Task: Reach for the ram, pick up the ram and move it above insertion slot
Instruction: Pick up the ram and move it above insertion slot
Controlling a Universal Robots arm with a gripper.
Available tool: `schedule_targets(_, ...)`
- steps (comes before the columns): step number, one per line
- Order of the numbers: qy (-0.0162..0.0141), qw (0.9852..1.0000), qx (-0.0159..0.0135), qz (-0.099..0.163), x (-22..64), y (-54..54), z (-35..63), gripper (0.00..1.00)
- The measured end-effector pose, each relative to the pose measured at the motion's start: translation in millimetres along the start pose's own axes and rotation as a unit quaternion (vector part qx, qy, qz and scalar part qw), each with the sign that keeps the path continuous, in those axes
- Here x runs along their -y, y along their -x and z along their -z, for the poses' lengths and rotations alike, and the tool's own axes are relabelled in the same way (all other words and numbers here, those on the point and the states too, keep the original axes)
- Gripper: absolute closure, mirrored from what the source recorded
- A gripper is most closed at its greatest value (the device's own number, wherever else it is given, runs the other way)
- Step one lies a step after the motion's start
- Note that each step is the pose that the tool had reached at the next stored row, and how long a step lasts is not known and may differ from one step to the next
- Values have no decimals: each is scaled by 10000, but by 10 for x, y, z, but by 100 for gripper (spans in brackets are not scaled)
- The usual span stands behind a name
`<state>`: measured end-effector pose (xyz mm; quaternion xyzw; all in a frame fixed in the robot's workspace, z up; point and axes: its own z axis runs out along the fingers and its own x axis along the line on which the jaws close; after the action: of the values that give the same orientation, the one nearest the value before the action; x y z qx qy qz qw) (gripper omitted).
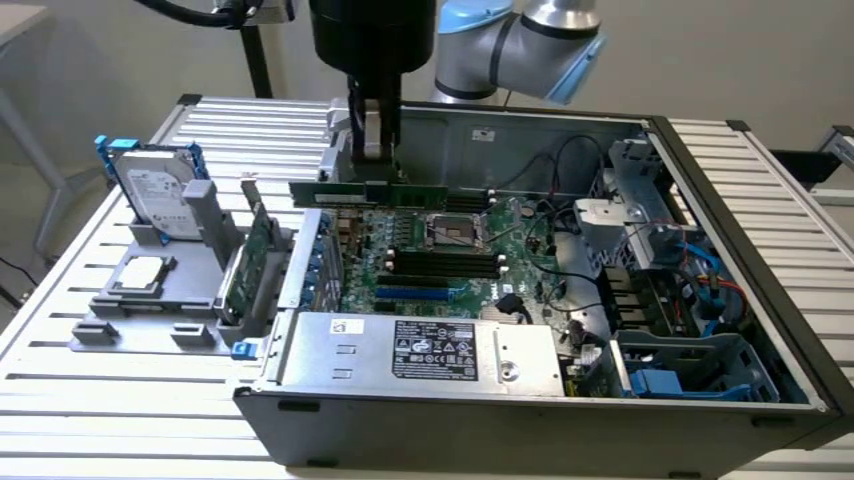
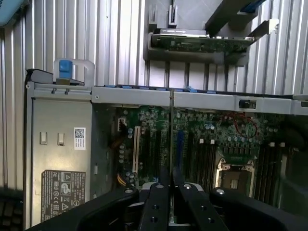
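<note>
I see the ram as a long thin green stick held level above the motherboard inside the open computer case. My gripper comes straight down from above and is shut on the stick near its middle. The wrist view shows the ram edge-on as a thin line between the black fingers, with my gripper closed around it. The dark insertion slots lie on the board below and a little nearer the camera than the stick; they also appear beside the processor socket as insertion slots.
On the exterior view's left, a grey holder carries a silver hard drive and an upright green expansion card. The power supply fills the case front. Cables and a drive cage crowd the exterior view's right.
</note>
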<state>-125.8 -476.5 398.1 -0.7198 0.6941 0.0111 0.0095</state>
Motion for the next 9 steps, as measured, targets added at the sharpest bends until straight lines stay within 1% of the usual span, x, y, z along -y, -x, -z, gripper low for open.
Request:
schedule_targets(3,0,10000,0,0,101,72,-20,86)
schedule_targets(9,0,10000,0,0,251,268,-57,86)
